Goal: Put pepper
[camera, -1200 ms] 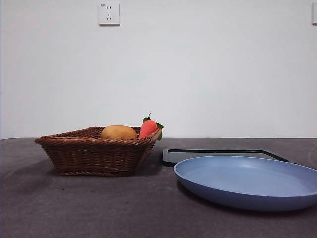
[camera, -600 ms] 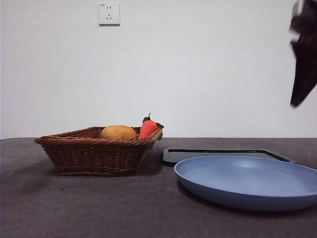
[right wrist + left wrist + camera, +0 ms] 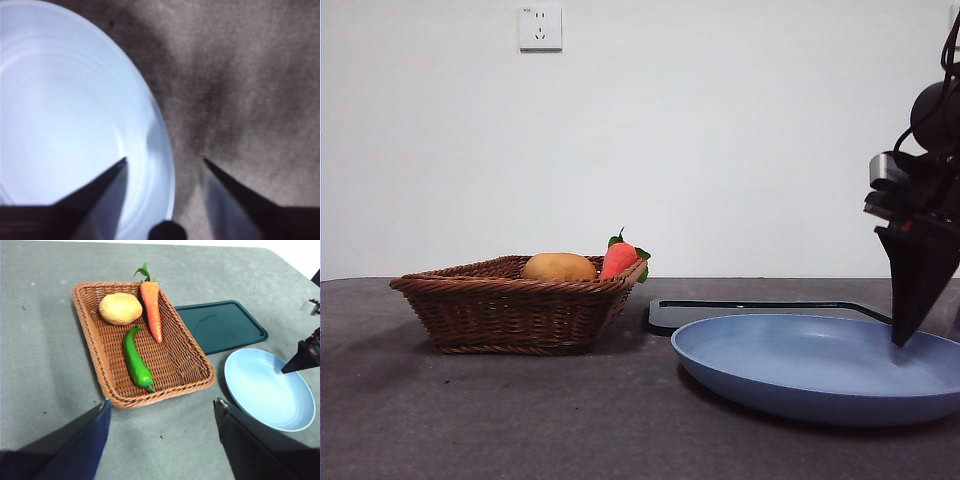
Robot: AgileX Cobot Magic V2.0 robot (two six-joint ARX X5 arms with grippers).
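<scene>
The dark-green pepper (image 3: 136,360) lies in the wicker basket (image 3: 95,352), between a potato and a carrot. In the front view the basket (image 3: 500,310) wall hides it. My left gripper (image 3: 161,405) hangs open and empty high above the table, in front of the basket. My right gripper (image 3: 165,162) is open, its jaws standing either side of the blue plate's (image 3: 65,110) rim. The front view shows the right gripper (image 3: 900,335) low at the plate's (image 3: 800,365) right side, and it also appears in the left wrist view (image 3: 300,357).
A yellow potato (image 3: 120,308) and an orange carrot (image 3: 151,310) share the basket. A dark green tray (image 3: 220,325) lies behind the blue plate (image 3: 270,390), to the right of the basket. The table is grey cloth.
My right arm has come into the front view from the top right and dropped to the blue plate's rim. The basket, the plate and the tray have not moved.
</scene>
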